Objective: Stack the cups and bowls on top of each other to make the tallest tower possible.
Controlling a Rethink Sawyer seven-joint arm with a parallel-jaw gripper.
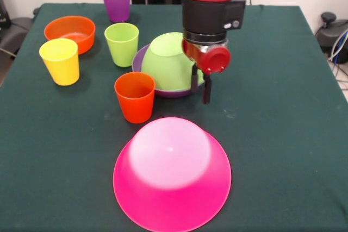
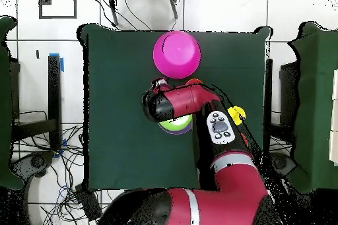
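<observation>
A very large pink bowl point(image 1: 172, 172) point(image 2: 177, 53) lies upside down at the table's near side. Behind it a lime green bowl point(image 1: 167, 58) point(image 2: 173, 125) rests upside down in a purple bowl point(image 1: 139, 58). My gripper point(image 1: 200, 86) hangs at the right rim of that pair, open, with one dark finger point(image 1: 206, 92) outside the purple rim and the other close against the green bowl. An orange-red cup point(image 1: 135, 96) stands upright left of the gripper. Lime green point(image 1: 122, 43), yellow point(image 1: 60, 61) and purple point(image 1: 116, 1) cups stand upright further left, by an upright orange bowl point(image 1: 70, 32).
The dark green tablecloth point(image 1: 277, 107) covers the whole table. Chairs and cables lie beyond the table's edges point(image 2: 39, 163). In the overhead view my arm point(image 2: 218, 127) covers most of the cups.
</observation>
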